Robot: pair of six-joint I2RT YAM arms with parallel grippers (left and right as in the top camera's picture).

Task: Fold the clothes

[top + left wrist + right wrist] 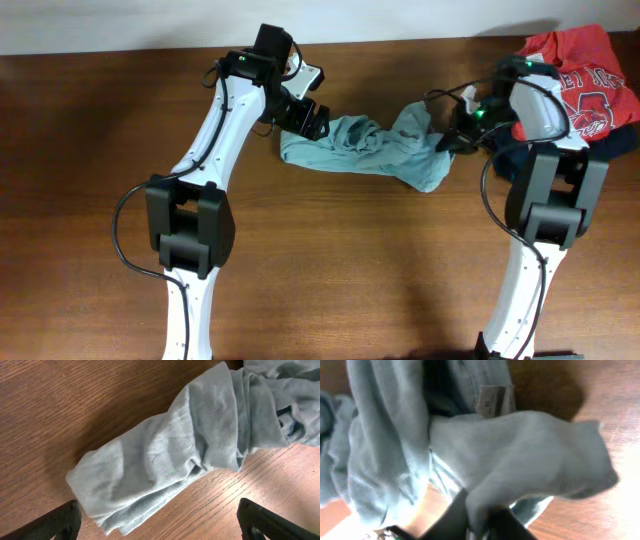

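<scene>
One shirt [355, 150] in right hand [479, 515]

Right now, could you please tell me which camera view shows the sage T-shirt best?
Overhead: the whole sage T-shirt is in frame, bunched into a long strip. The left wrist view shows only one rolled end; the right wrist view gives a blurred close-up with its label.

**Backdrop and light**

Nearly the whole overhead view is taken up by a dark brown wood-grain table [330, 260], its grain laid from side to side. Beyond the table's far edge a pale white strip [100, 25] is seen; whether it is wall or floor cannot be told. The table is softly, evenly lit.
</scene>
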